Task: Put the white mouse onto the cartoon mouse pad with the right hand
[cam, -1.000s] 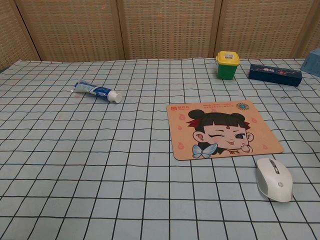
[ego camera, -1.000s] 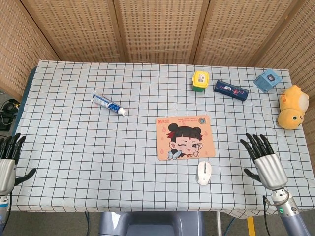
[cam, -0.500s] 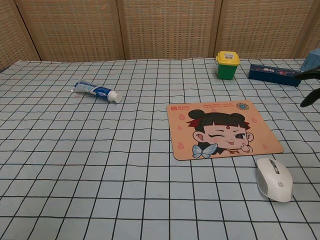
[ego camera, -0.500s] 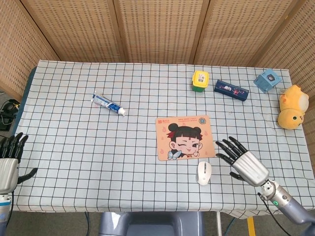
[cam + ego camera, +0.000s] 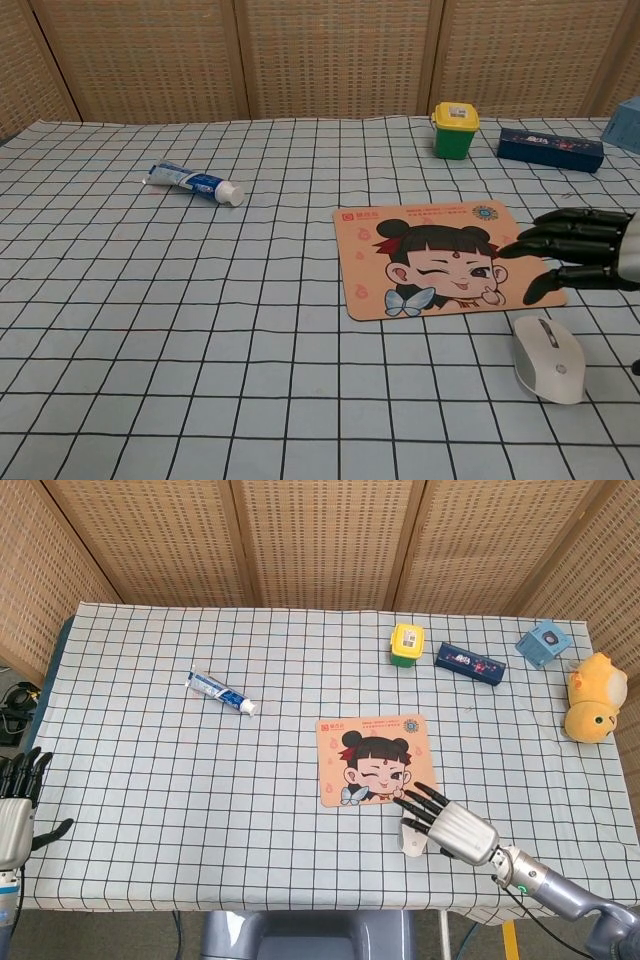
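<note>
The white mouse (image 5: 548, 358) lies on the checked cloth just in front of the cartoon mouse pad (image 5: 440, 257), off its near right corner. In the head view my right hand (image 5: 448, 823) hovers over the mouse (image 5: 410, 842) and hides most of it. That hand (image 5: 585, 249) is open with fingers stretched toward the left, above the mouse and apart from it in the chest view. The pad (image 5: 373, 758) shows a winking girl's face. At the table's left edge my left hand (image 5: 14, 806) is open and holds nothing.
A toothpaste tube (image 5: 219, 691) lies at the left middle. Along the back right stand a yellow-lidded green pot (image 5: 406, 644), a dark blue box (image 5: 469, 662) and a light blue box (image 5: 543, 643). A yellow plush chick (image 5: 593, 696) sits at the right edge.
My right hand has swung left from the table's right edge to above the mouse, fingers now pointing left. The mouse has not moved. The left hand barely shifted.
</note>
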